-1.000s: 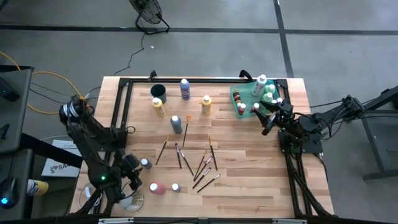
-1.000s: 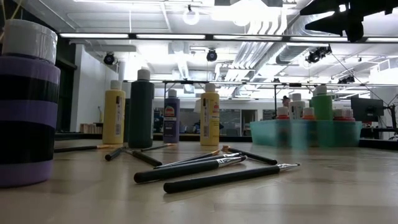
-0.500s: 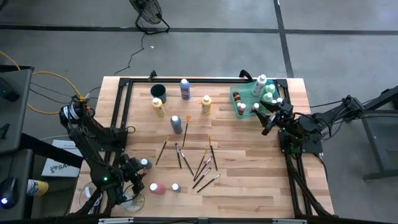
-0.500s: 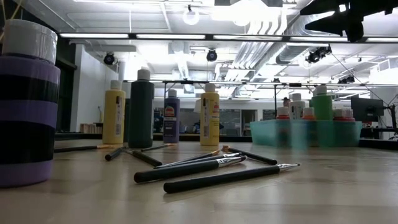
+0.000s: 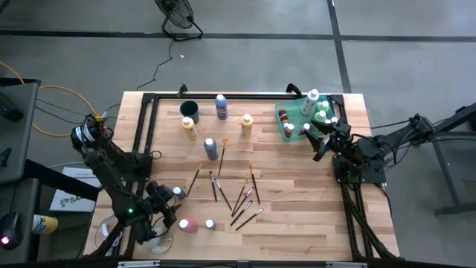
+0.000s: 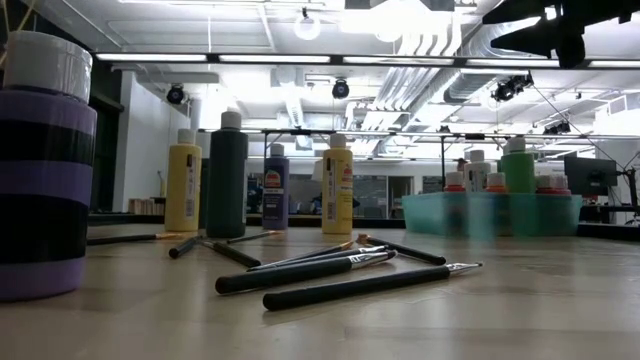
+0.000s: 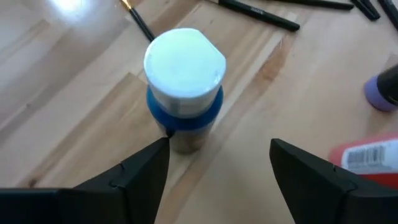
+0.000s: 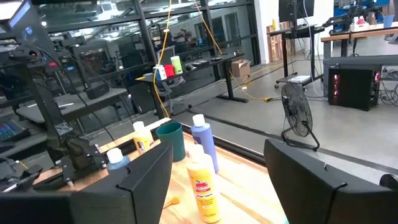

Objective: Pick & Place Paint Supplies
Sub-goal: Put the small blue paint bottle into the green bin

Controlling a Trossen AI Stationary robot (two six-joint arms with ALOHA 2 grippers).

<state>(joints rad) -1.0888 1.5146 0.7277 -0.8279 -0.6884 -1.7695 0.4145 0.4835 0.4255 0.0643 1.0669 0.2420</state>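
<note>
A small blue bottle with a white cap (image 7: 185, 74) stands upright on the wooden table near its front left corner (image 5: 176, 193). My left gripper (image 7: 220, 142) (image 5: 166, 202) is open and slants down just short of it; one fingertip (image 7: 158, 152) is close beside the bottle's base. A pink bottle (image 5: 187, 224) lies on its side nearby, next to a purple bottle (image 5: 210, 223). Several dark-handled brushes (image 5: 242, 199) lie mid-table. My right gripper (image 5: 320, 143) (image 8: 217, 149) waits open, raised beside the green tray (image 5: 297, 128).
At the back stand a dark cup (image 5: 189, 109) and yellow (image 5: 190, 127), blue (image 5: 221, 106), orange-yellow (image 5: 247, 125) and grey-blue (image 5: 211, 148) bottles. The tray holds several capped bottles (image 5: 320, 112). A black frame (image 5: 145, 134) runs along the table's left and far edges.
My left gripper has sunk and edged toward the white-capped blue bottle. The bottle has shifted slightly to the right.
</note>
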